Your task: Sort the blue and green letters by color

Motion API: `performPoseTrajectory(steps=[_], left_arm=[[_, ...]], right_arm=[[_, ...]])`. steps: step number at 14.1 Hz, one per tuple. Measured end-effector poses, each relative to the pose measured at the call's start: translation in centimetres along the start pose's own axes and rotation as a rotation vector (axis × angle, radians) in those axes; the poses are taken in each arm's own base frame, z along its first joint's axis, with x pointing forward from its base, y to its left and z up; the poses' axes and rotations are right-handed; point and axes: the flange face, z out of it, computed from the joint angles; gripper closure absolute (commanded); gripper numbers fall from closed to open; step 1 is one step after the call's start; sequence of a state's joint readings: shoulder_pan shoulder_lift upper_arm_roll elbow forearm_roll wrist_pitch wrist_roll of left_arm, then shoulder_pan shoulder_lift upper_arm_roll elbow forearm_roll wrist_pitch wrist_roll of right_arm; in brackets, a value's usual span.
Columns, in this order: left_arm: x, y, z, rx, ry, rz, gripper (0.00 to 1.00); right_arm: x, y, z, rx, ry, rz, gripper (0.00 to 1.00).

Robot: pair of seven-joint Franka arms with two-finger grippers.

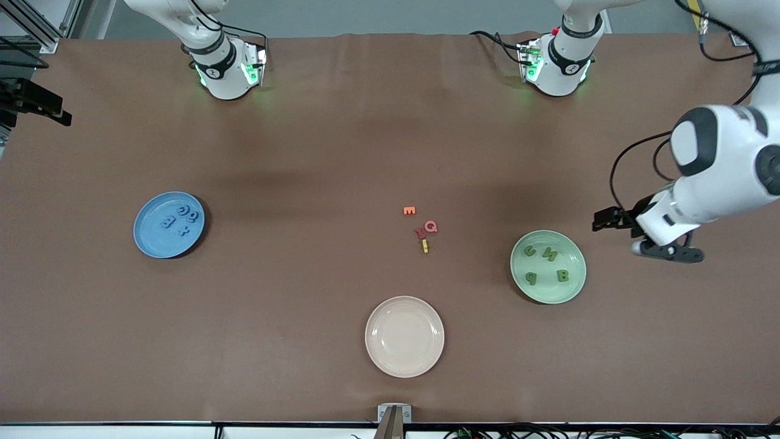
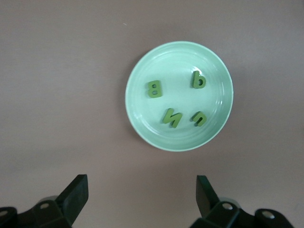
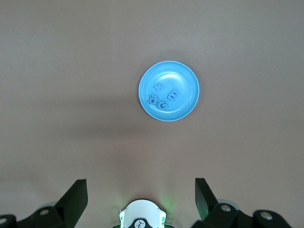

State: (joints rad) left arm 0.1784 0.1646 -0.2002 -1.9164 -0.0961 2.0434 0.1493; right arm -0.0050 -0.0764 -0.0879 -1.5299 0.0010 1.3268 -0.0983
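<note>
Both colours are home on their plates, and both end effectors hang spread wide with nothing in them.

All four green letters (image 2: 178, 98) lie in the green plate (image 1: 519, 283); all four blue letters (image 3: 163, 96) lie in the blue plate (image 1: 146, 241), well apart from the green plate toward the right arm's end of the surface. The left end effector (image 1: 667, 250) hovers just beside the green plate, over bare surface. The right end effector (image 3: 139, 199) is high up, the blue plate in its view. Between the plates sit the orange E (image 1: 409, 211), the pink-red Q (image 1: 431, 227), the yellow letter (image 1: 425, 246) and an empty cream plate (image 1: 404, 336). These letters look light, stiff and small; I'd pinch one across its flat sides, fingertips low at the plate floor.
</note>
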Motion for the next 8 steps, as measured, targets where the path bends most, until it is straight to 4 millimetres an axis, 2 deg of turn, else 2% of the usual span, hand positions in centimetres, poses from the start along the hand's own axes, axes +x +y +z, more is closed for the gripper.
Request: performPoseTrajectory(steps=[4,6,8], left_arm=[[-2.5,-0.4,-9.9,0.030,0.066,-0.045,0.00],[-3.5,-0.1,-13.6,0.042,0.105,-0.066,0.00],[-3.6,0.4,-16.6,0.046,0.148,-0.104,0.00]], right_arm=[[0.1,0.0,0.4,0.000,0.000,-0.006,0.00],[0.2,0.0,0.5,0.000,0.002,-0.008,0.00],[0.3,-0.3,0.6,-0.001,0.002,-0.016,0.00]])
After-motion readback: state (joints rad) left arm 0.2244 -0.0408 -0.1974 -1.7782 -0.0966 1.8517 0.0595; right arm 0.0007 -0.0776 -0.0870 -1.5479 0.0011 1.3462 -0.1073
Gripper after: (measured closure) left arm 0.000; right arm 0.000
